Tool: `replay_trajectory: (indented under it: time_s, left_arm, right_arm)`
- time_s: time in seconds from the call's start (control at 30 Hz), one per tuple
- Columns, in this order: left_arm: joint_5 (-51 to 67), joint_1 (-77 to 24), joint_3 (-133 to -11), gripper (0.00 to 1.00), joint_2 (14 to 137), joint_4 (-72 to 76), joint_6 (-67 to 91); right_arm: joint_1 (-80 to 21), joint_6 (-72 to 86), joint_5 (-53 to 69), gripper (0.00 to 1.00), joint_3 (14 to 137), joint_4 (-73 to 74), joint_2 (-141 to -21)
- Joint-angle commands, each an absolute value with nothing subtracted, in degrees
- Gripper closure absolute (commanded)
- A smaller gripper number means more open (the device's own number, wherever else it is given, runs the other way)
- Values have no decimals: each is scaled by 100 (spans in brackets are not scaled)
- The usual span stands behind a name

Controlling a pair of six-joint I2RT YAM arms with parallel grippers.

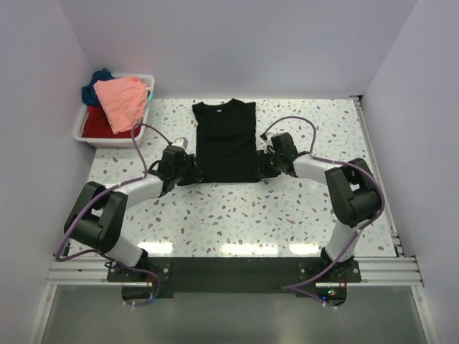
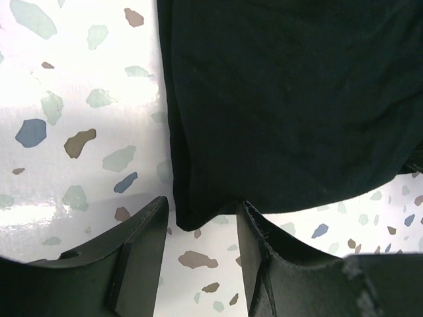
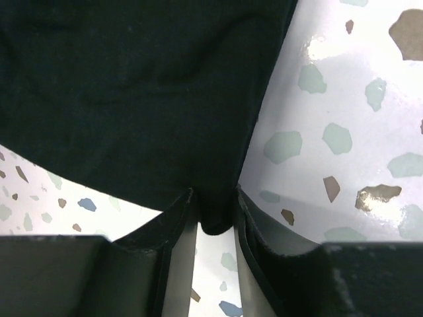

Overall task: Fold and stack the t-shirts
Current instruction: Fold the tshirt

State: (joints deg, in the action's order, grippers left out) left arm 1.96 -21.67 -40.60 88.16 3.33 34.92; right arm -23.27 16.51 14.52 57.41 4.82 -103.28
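Black t-shirt (image 1: 226, 140) lies at the tabletop (image 1: 287, 208) centre, its near corners hidden from above. Left gripper (image 2: 201, 206) straddles one corner, jaws apart; right gripper (image 3: 213, 198) is closing on the other.

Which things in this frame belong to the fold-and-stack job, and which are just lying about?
Job:
- black shirt, spread on the table
- pink shirt, draped over the bin
- red shirt, in the bin
- blue shirt, at the bin's far end

Just there:
- the white bin itself
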Motion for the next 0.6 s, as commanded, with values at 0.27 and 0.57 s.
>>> replay_trajectory:
  time_s: [0.27,0.57]
  left_arm:
    - [492,-2109,-3920,87,8868,808,3560]
    - [457,-2109,-3499,100,8430,765,3656]
  right_arm:
    - [-2320,1731,1732,100,5836,536,-10503]
    - [-2320,1775,1661,100,5239,826,-9678]
